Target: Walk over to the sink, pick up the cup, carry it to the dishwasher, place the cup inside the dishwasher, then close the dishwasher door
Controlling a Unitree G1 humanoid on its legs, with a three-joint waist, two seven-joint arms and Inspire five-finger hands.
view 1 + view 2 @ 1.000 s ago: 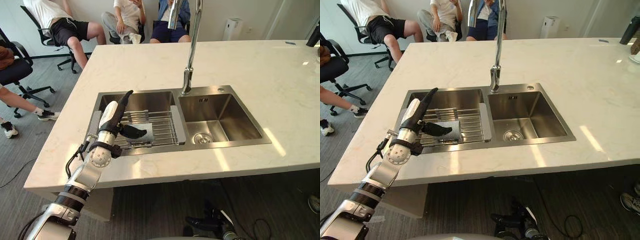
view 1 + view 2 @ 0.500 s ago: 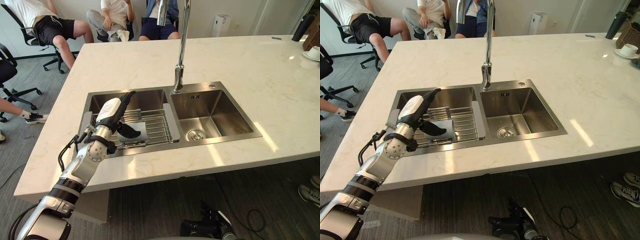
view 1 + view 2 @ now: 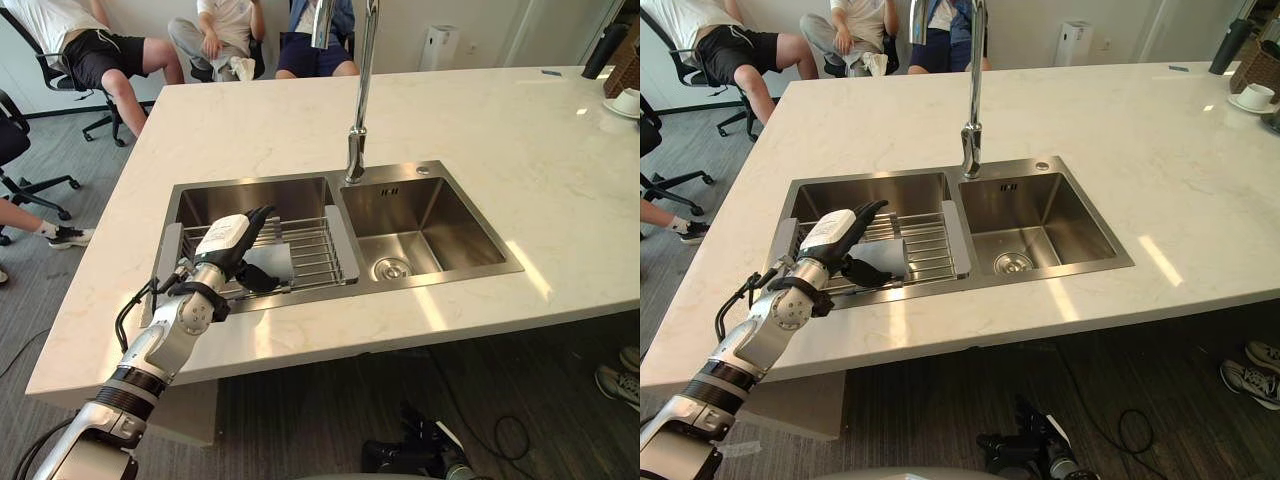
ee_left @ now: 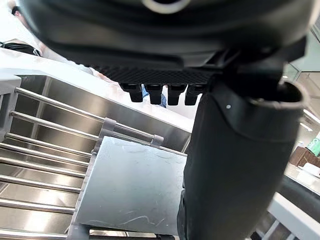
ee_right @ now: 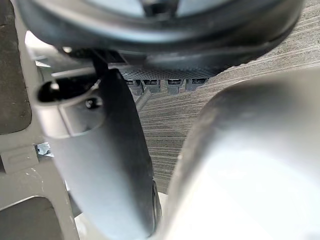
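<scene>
At the sink (image 3: 262,183), set in a pale counter (image 3: 480,120), the walk looks finished, but the cup (image 3: 272,262) is not yet lifted. Carrying it to the dishwasher, loading it and shutting it all appear left to do. The grey cup lies on the wire rack (image 3: 315,250) over the left basin. The left hand (image 3: 225,240) is spread wide around it, fingers (image 3: 255,215) straight above, thumb (image 3: 258,281) below. Whether they touch the cup cannot be told. The right hand (image 5: 115,150) hangs above the floor (image 5: 165,130), open.

A pale marble counter (image 3: 500,130) stands on grey floor (image 3: 40,300). Beyond it, people (image 3: 215,35) sit on office chairs (image 3: 10,140) by a white wall (image 3: 490,30).
</scene>
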